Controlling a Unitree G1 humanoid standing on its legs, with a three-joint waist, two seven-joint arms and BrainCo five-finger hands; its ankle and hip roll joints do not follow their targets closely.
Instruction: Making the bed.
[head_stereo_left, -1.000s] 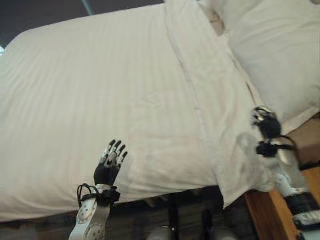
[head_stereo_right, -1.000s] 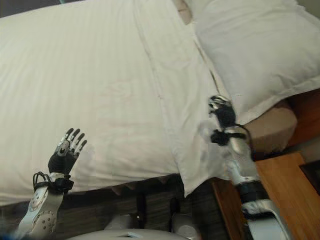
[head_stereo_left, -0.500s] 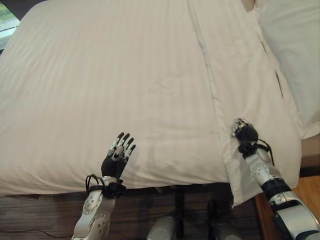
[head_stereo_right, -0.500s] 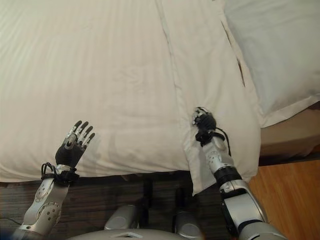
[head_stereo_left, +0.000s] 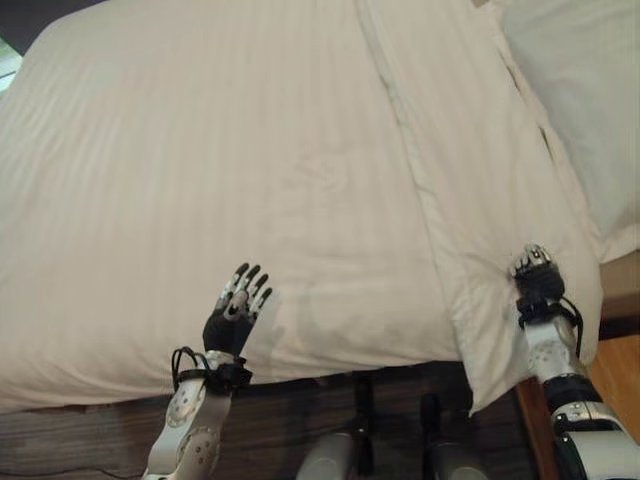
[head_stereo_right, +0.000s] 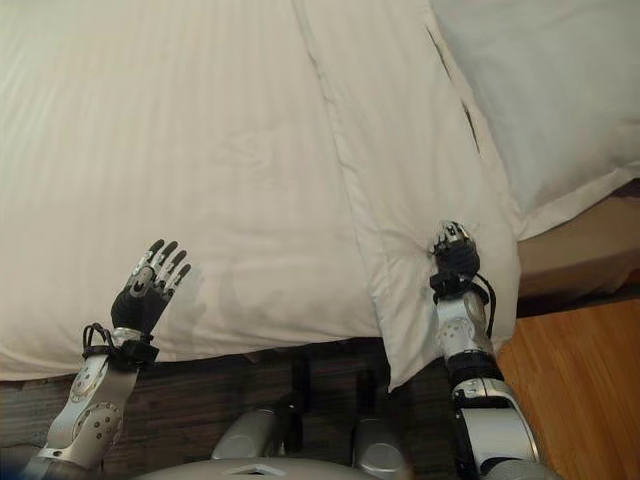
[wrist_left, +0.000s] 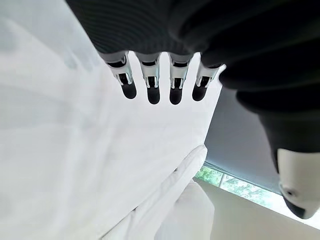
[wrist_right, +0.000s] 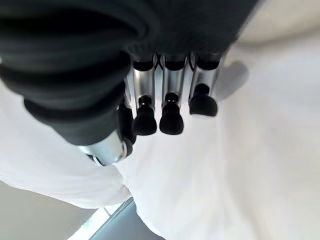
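Note:
A white striped duvet covers the bed, with a turned-back band running down its right side and hanging over the near edge. My left hand is raised just above the duvet's near edge, open, fingers straight and spread, holding nothing. In the left wrist view its fingertips hover over the cloth. My right hand lies on the band near the bed's corner. Its fingers are curled shut, pinching the white cloth.
A white pillow lies at the upper right beside the band. The brown bed base shows below it. A wooden nightstand is at the lower right, dark floor along the bed's near side.
The camera has shifted. My right hand has moved mainly down onto the band. The left hand keeps its raised, open pose.

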